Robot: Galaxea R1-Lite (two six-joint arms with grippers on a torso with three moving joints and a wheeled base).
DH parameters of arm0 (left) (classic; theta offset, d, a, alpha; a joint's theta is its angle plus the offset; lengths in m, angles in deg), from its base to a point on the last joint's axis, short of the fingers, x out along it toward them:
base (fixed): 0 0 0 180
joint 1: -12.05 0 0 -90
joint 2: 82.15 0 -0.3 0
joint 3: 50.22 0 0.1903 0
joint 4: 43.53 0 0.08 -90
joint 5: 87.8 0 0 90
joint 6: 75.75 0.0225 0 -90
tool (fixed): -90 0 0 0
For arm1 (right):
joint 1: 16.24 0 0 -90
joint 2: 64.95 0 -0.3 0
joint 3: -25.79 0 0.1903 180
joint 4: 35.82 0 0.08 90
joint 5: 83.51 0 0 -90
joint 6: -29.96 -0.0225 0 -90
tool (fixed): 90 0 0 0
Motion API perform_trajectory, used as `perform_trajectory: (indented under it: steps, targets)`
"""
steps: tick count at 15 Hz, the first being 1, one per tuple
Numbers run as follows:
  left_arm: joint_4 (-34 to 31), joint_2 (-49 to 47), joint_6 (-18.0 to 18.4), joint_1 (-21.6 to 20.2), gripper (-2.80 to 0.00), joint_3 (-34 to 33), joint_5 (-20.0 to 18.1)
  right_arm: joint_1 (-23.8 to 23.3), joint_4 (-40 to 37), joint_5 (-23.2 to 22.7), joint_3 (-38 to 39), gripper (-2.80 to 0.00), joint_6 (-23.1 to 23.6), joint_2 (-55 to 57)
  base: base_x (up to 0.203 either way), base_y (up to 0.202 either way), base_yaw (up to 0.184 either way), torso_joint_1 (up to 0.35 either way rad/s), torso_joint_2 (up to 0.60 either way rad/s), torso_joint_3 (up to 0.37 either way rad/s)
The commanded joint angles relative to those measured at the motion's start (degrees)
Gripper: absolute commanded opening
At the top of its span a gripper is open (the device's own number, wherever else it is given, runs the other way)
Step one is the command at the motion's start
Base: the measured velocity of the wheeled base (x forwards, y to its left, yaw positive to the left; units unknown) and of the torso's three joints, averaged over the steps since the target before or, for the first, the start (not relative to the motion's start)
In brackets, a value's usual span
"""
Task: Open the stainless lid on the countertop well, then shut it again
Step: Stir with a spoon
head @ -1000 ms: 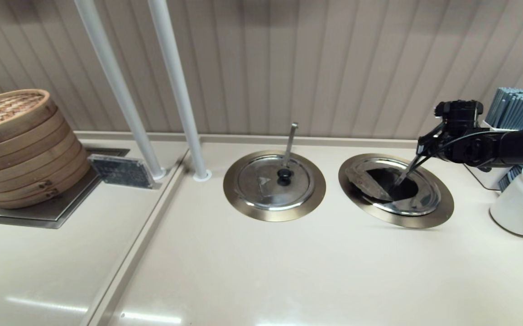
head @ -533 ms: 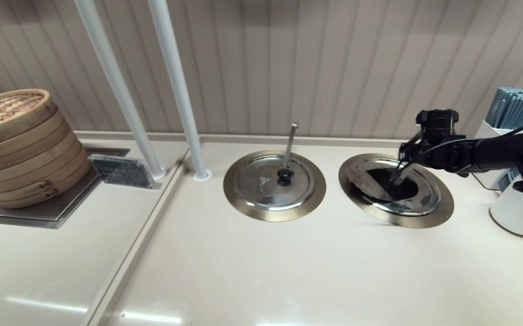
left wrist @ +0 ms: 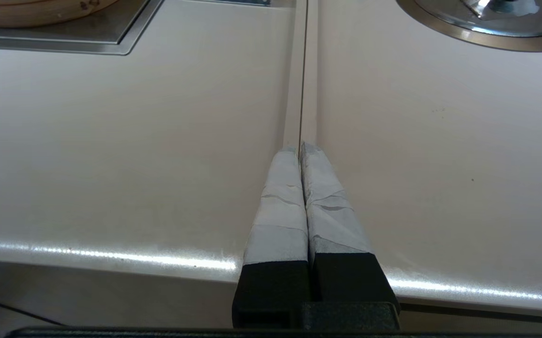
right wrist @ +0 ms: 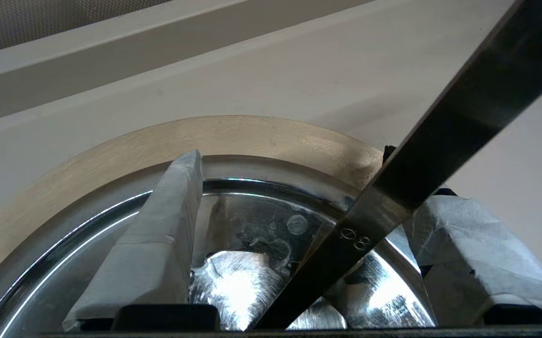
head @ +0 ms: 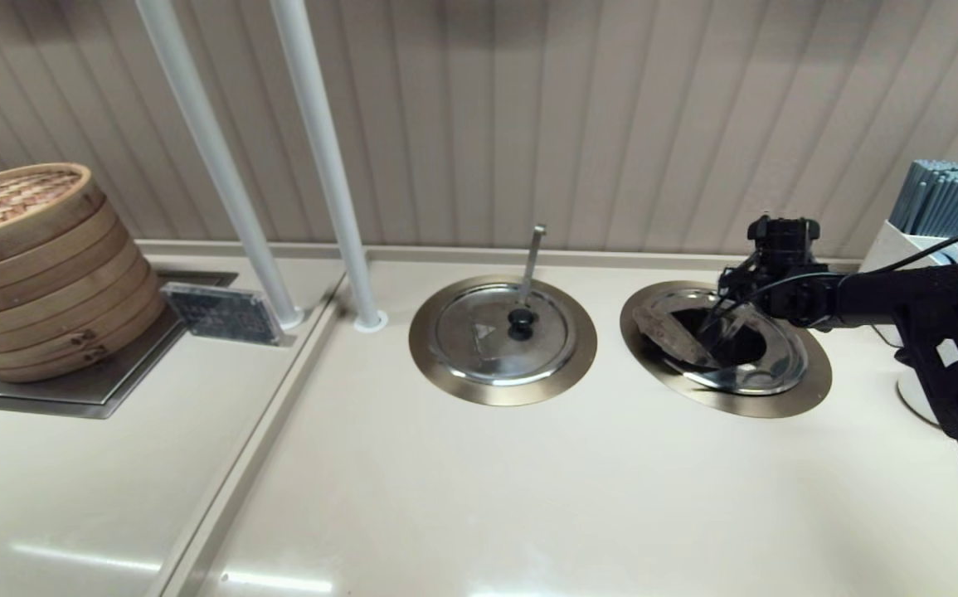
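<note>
Two bronze-rimmed wells sit in the glossy cream surface before a ribbed beige wall. At right of frame, the polished steel lid [head: 756,369] covers its well [head: 802,390], wedge panel open. Right gripper [head: 723,319] reaches over it, taped fingers [right wrist: 158,239] spread. Left gripper [left wrist: 299,150], fingers pressed together, hovers low.

Mirror-polished steel is seen on the stainless lid [head: 744,373], with smears and bright glare caught on it in the right wrist view. Around it, the wide rim of the countertop well [head: 810,390] is shown in a brushed, bronze-toned satin metal. Pale, creased tape with a matt look is wrapped on the fingers [right wrist: 158,244] of the right gripper [head: 723,319], above matt black bodies. Between those fingers a flat, dark, glossy metal strip [right wrist: 439,155] is crossed. Left of the lid, a smooth, glossy cream countertop [head: 462,497] is lit with streaks.
</note>
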Motion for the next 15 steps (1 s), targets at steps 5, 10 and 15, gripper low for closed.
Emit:
perform_trajectory:
  steps: [5, 10, 15]
  targets:
    - [-0.06, 0.0, 0.0, -0.01, -2.8, 0.0, 0.02, -0.63, 4.07, -0.37, -0.06, 0.0, -0.4, 2.29, 0.0, 0.0, 0.0, 0.0, 0.0, 0.0]
    - [-0.03, 0.0, 0.0, -0.01, -2.8, 0.0, 0.02, -1.37, 8.09, -1.89, -0.01, 0.0, -0.54, 4.62, 0.0, 0.0, 0.0, 0.0, 0.0, 0.0]
    - [-0.06, 0.0, 0.0, -0.01, -2.8, 0.0, 0.02, -1.44, 9.42, -2.04, -0.01, 0.0, -0.48, 5.48, 0.0, 0.0, 0.0, 0.0, 0.0, 0.0]
